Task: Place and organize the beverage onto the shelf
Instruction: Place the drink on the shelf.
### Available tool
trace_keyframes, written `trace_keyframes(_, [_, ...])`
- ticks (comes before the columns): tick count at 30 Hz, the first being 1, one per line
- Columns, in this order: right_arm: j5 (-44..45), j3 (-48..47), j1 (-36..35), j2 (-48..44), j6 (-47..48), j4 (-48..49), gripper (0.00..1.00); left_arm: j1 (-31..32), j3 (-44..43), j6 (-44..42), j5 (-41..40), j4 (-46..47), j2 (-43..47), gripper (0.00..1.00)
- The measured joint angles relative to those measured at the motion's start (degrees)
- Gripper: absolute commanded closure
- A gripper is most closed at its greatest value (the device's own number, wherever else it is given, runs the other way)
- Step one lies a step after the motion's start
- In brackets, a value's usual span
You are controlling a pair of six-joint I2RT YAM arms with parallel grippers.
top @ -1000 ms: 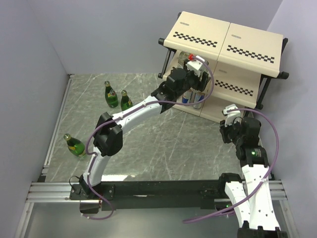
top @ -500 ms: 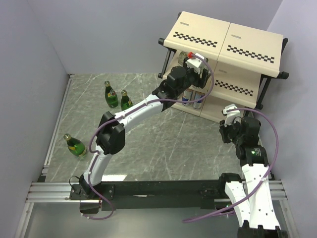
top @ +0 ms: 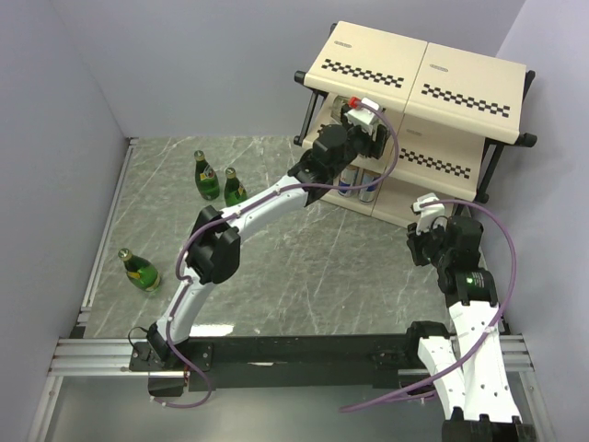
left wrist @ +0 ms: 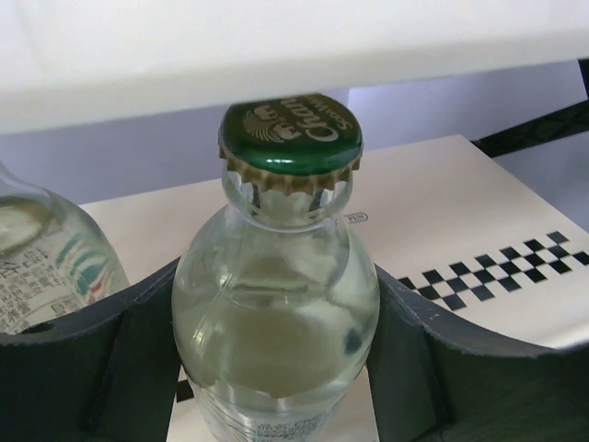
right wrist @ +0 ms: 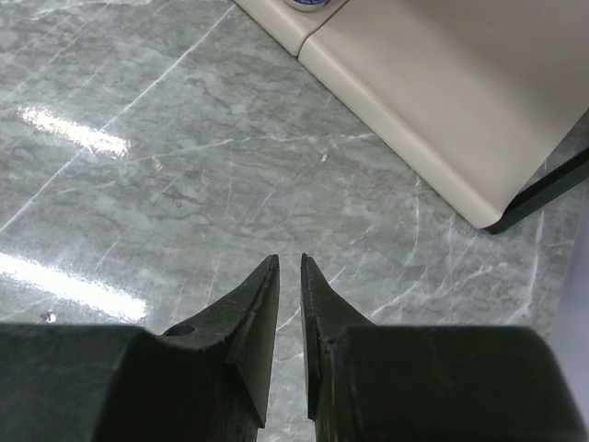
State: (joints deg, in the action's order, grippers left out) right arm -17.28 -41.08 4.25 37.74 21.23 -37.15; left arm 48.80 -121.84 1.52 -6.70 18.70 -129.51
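a: where's the clear bottle (left wrist: 276, 304)?
b: upright, clamped in the left gripper (left wrist: 276, 373) under the shelf (top: 419, 69) top board, beside a second bottle (left wrist: 46, 267); right gripper (right wrist: 290, 276) nearly closed, empty, above the table (right wrist: 138, 184)

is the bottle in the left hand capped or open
Capped: a green crown cap sits crimped atop the clear bottle.
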Motion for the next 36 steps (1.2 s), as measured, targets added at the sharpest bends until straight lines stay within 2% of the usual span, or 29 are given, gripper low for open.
trace_keyframes(20, [0.0,0.0,-0.2,1.1,0.3,-0.2,0.78,-1.1,-2.2,0.2,-0.9,2.0,-2.8,0.98])
trace_keyframes(24, [0.0,0.0,-0.2,1.1,0.3,-0.2,0.78,-1.1,-2.8,0.9,-1.0,2.4,-3.4,0.86])
trace_keyframes(25, [0.0,0.0,-0.2,1.1,0.3,-0.2,0.78,-1.1,-2.8,0.9,-1.1,2.5,-3.4,0.79])
trace_keyframes(27, [0.0,0.0,-0.3,1.1,0.3,-0.2,0.78,-1.1,-2.8,1.1,-1.2,2.5,-3.4,0.74])
trace_keyframes(30, [0.0,0.0,-0.3,1.2,0.3,-0.2,0.78,-1.1,-2.8,1.2,-1.4,2.5,-3.4,0.57])
trace_keyframes(33, [0.0,0.0,-0.3,1.2,0.3,-0.2,0.78,-1.1,-2.8,1.3,-1.8,2.5,-3.4,0.47])
trace_keyframes(36, [0.0,0.0,-0.3,1.3,0.3,-0.2,0.78,-1.1,-2.8,1.3,-2.1,2.6,-3.4,0.42])
